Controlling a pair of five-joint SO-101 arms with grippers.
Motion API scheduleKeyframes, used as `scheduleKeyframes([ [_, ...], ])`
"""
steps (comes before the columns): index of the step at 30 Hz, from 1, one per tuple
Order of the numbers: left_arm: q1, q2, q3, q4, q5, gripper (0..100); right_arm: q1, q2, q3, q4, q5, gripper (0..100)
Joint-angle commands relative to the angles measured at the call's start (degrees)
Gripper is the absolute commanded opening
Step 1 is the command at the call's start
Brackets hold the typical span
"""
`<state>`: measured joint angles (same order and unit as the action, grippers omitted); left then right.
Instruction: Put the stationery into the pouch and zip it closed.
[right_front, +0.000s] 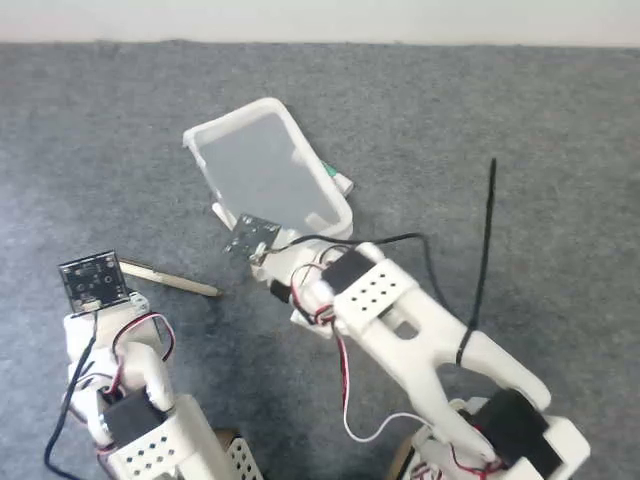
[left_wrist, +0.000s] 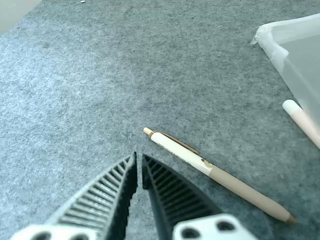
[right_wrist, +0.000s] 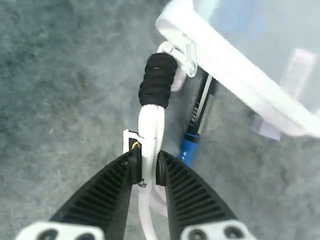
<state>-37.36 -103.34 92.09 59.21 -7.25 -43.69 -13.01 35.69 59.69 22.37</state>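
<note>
Just beyond closed left jaws, pen, right jaws clamping white cable beside pouch.

We can read no words, numbers or signs on anything here. The pen barrel (the clearest surface we have) looks two-toned to us.

One overhead view, two close low wrist views (pouch corner in all)
</note>
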Motion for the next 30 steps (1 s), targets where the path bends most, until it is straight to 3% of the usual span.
scheduleKeyframes([
  [1, -0.2, -1.1, -3.3, -1.8, -0.4, 1, 3.1, -3.9, -3.7, 1.0, -3.5, 0.7],
  [11, -0.2, -1.1, -3.2, -1.8, -0.4, 1, 4.4, -5.4, -3.6, 1.3, -6.2, 0.7],
  [17, -0.2, -1.1, -3.2, -1.8, -0.4, 1, 4.6, -6.5, -5.9, 6.5, -6.2, 0.7],
  [30, -0.1, -1.1, -3.2, -1.8, -0.4, 1, 10.9, -13.2, -7.2, 12.1, -6.2, 0.9],
])
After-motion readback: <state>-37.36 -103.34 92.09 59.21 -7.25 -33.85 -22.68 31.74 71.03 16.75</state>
